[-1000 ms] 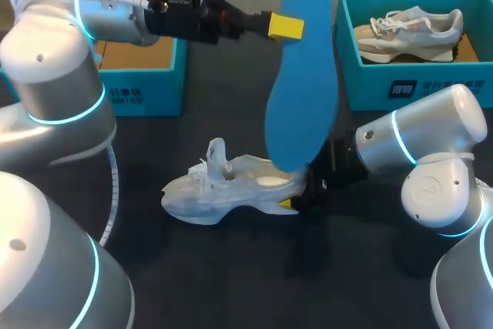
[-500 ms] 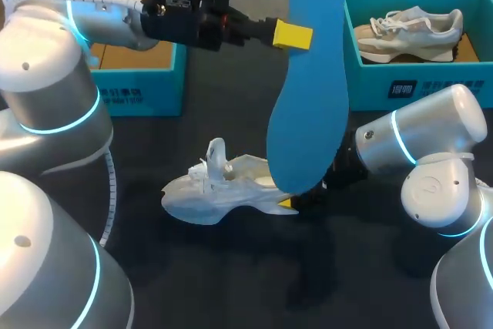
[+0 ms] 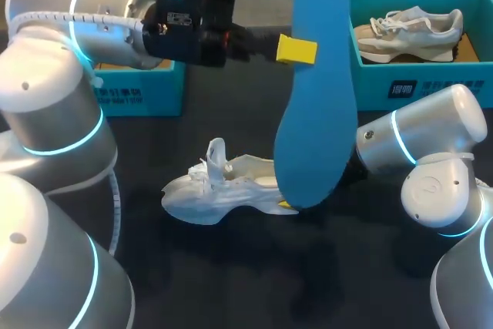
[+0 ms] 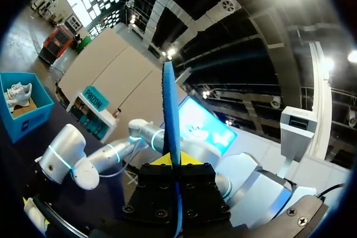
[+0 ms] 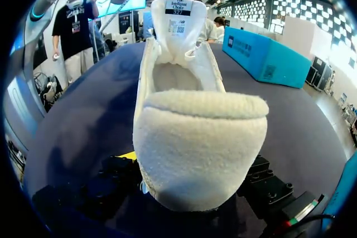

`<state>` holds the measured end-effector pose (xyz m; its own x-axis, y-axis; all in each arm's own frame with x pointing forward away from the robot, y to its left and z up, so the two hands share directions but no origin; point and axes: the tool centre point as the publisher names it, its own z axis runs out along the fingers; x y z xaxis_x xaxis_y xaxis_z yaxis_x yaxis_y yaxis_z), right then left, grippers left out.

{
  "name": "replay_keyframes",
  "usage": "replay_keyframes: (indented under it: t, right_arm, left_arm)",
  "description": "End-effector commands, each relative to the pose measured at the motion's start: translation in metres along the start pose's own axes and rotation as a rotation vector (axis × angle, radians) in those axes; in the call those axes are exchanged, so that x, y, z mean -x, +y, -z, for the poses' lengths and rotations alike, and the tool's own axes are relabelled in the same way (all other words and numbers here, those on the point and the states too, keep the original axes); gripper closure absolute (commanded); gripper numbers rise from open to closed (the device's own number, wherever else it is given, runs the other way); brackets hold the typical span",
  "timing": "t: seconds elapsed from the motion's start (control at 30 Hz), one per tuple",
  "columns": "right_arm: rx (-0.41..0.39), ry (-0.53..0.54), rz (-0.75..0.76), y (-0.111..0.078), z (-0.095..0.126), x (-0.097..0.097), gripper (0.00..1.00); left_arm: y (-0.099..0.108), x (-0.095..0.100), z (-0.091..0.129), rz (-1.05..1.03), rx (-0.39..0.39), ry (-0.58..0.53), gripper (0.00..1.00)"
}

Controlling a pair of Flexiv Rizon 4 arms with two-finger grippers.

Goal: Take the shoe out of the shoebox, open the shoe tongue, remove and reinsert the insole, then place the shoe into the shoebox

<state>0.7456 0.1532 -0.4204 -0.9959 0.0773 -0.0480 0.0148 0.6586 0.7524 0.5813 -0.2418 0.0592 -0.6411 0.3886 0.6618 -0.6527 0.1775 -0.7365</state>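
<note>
While the fingers of the left gripper (image 3: 296, 50) pinch the one blue insole (image 3: 316, 98) upright above the table (image 3: 231, 267), the fingers of the right gripper (image 3: 288, 205) clamp the heel of the white shoe (image 3: 223, 182) lying on it. Behind stand two teal boxes, the left shoebox (image 3: 142, 90) and the right shoebox (image 3: 416, 86), which holds a second shoe (image 3: 412, 32). Only the right wrist view shows the printed tongue label (image 5: 179, 8); only the left wrist view shows the insole edge-on.
</note>
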Motion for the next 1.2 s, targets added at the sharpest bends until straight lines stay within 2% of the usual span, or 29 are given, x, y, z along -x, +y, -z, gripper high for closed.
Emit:
replay_keyframes:
  t: [0.03,0.77,0.8,0.83,0.87,1.07,1.2]
  right_arm:
    - [-0.005,-0.003,0.0,-0.0024,-0.0064,-0.0003,1.0]
    - [-0.005,-0.003,0.0,-0.0024,-0.0064,-0.0003,0.99]
    - [-0.005,-0.003,0.0,-0.0024,-0.0064,-0.0003,0.78]
    - [-0.005,-0.003,0.0,-0.0024,-0.0064,-0.0003,0.04]
    - [-0.005,-0.003,0.0,-0.0024,-0.0064,-0.0003,0.0]
    - [-0.005,-0.003,0.0,-0.0024,-0.0064,-0.0003,0.0]
    - [-0.051,-0.013,0.007,0.0021,0.0019,0.0017,0.0]
  left_arm:
    - [0.0036,-0.0098,-0.0015,-0.004,-0.008,-0.01,1.0]
    - [0.0046,-0.0108,-0.0015,-0.01,-0.01,-0.024,1.0]
    - [0.0046,-0.0108,-0.0015,-0.01,-0.01,-0.024,1.0]
    - [0.0046,-0.0108,-0.0015,-0.01,-0.01,-0.024,1.0]
    - [0.0046,-0.0108,-0.0015,-0.01,-0.01,-0.024,1.0]
    - [0.0046,-0.0108,-0.0015,-0.01,-0.01,-0.024,1.0]
    - [0.0046,-0.0108,-0.0015,-0.01,-0.01,-0.024,1.0]
